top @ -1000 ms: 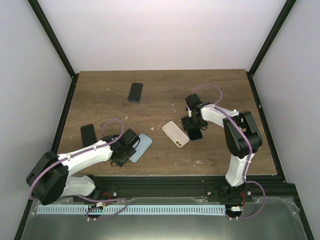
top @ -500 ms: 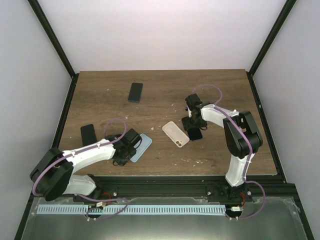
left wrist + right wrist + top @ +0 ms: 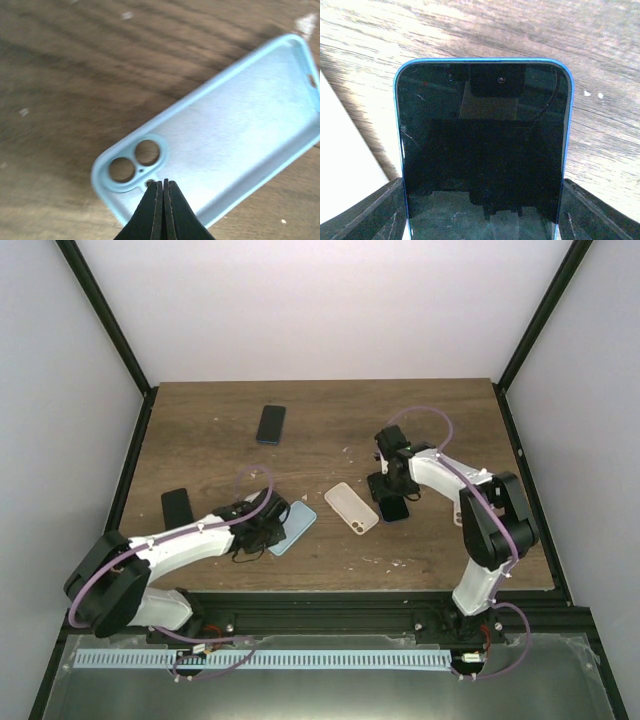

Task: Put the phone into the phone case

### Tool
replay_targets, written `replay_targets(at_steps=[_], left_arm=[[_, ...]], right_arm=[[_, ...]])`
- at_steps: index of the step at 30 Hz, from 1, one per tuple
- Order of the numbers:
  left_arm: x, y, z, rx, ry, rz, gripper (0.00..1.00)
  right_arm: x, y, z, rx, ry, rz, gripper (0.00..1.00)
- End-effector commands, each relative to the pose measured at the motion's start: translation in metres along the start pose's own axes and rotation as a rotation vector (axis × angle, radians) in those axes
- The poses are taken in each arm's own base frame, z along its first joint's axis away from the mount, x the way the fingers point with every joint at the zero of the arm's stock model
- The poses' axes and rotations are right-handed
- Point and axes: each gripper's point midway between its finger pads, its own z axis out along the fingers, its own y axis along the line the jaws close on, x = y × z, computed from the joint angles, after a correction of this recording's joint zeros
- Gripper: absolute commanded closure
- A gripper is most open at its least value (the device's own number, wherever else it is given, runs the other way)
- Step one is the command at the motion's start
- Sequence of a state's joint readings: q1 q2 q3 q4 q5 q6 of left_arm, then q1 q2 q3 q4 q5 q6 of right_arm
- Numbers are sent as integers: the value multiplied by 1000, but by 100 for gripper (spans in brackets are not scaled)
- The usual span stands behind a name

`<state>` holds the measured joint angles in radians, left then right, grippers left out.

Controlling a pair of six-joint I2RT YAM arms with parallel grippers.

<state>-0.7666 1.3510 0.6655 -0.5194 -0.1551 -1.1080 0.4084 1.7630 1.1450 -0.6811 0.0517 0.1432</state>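
Right end effector (image 3: 480, 200) clasps the blue-edged phone (image 3: 482, 135) by its sides, a little off the surface (image 3: 330, 430). Left end effector (image 3: 163, 184), pinched shut, touches the pale blue case (image 3: 225, 125), which may skid under so small a contact. The thin phone may slip while lifted.

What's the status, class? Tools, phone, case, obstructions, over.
Left tool shut, tips over blue case. Right tool straddles phone, grip unclear. White case lies between phone and blue case.
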Motion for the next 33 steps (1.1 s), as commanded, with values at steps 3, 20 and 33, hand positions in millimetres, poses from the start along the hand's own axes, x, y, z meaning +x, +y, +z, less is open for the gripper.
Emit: replay_targets(at_steps=[3, 20, 33], left_arm=[[-5, -33, -3, 85, 3, 405, 100], [18, 6, -21, -63, 77, -222, 62], [22, 10, 3, -166, 91, -220, 75]], right_arm=[[-8, 5, -33, -28, -81, 12, 33], [-16, 10, -53, -64, -138, 7, 33], [-18, 11, -57, -74, -149, -4, 34]])
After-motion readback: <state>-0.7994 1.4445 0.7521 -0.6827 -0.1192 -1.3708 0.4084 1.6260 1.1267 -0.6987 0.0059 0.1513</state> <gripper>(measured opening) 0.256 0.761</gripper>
